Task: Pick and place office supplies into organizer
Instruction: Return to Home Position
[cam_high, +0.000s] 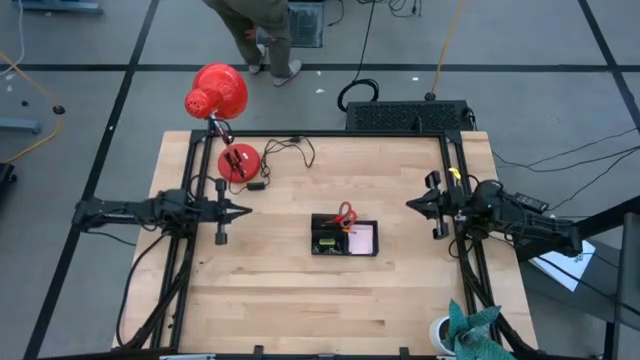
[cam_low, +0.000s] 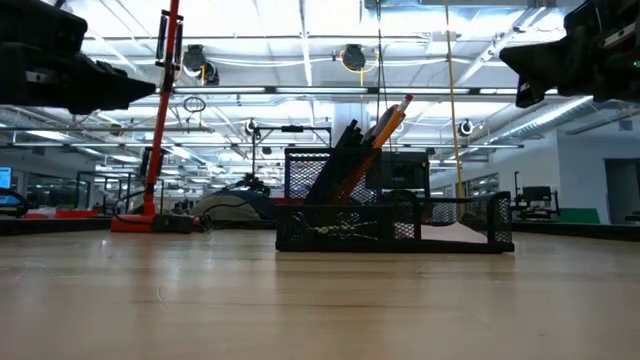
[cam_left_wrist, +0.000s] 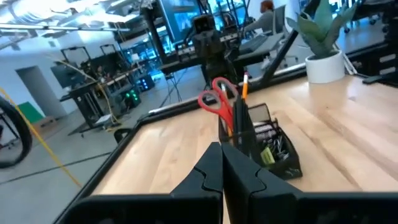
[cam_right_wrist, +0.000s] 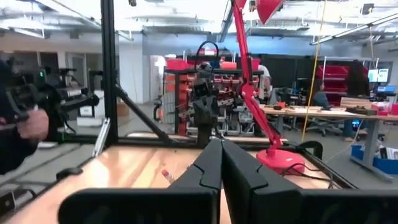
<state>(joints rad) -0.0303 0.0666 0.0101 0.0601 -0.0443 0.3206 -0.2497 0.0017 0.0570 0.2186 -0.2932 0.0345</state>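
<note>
Left hand (cam_high: 244, 210) and right hand (cam_high: 409, 204), closed empty, flank the organizer (cam_high: 345, 254), red lamp (cam_high: 220, 92) nearby

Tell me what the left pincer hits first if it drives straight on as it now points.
Probably the red-handled scissors standing in the organizer, though the left pincer sits high and might pass over them.

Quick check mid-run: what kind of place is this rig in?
Most likely a robotics lab in an open industrial hall: a wooden table framed by black rails, lit monitors behind it, shelving with red bins, and strip lights overhead. The left gripper and right gripper wait shut at the table's sides.
</note>
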